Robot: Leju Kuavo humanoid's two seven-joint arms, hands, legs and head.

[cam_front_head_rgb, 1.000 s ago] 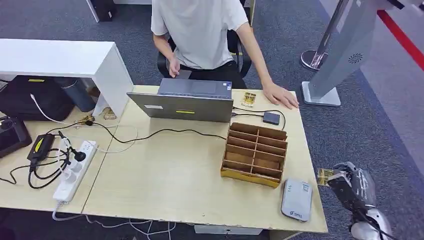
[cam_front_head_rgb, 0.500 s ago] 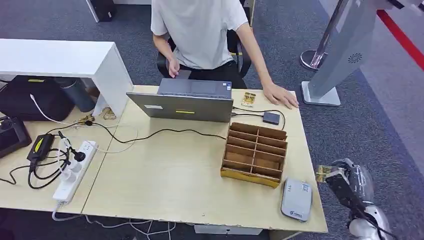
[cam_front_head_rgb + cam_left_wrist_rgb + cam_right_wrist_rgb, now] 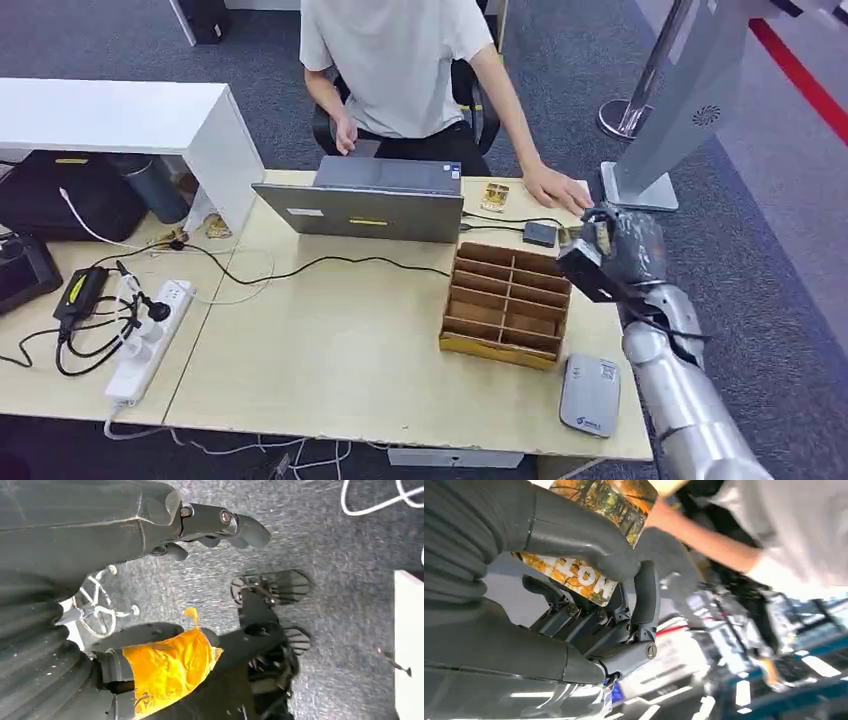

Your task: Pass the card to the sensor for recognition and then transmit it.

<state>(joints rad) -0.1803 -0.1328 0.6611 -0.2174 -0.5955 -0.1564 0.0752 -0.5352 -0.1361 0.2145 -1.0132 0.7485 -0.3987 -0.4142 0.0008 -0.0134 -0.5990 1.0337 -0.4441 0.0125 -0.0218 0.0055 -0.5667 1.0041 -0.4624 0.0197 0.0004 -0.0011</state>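
My right hand (image 3: 612,250) is raised over the table's far right corner, past the wooden organizer (image 3: 508,303) and close to the person's hand (image 3: 555,188). It pinches a card with a yellow-orange forest picture (image 3: 614,502) between the thumb (image 3: 574,535) and the dark fingers. The grey card sensor (image 3: 590,395) lies flat at the table's front right, well behind the hand. My left hand (image 3: 220,522) hangs over the carpet, fingers stretched out, holding nothing.
A laptop (image 3: 372,200) stands at the table's (image 3: 330,350) far middle with the seated person behind it. A second card (image 3: 495,196) and a small dark box (image 3: 541,234) lie near the person's hand. A power strip (image 3: 150,340) and cables sit left. A grey stand (image 3: 680,110) rises at right.
My right arm has swung up from beside the table's front right corner to above its far right corner, carrying the card. The person's hand stays on the table.
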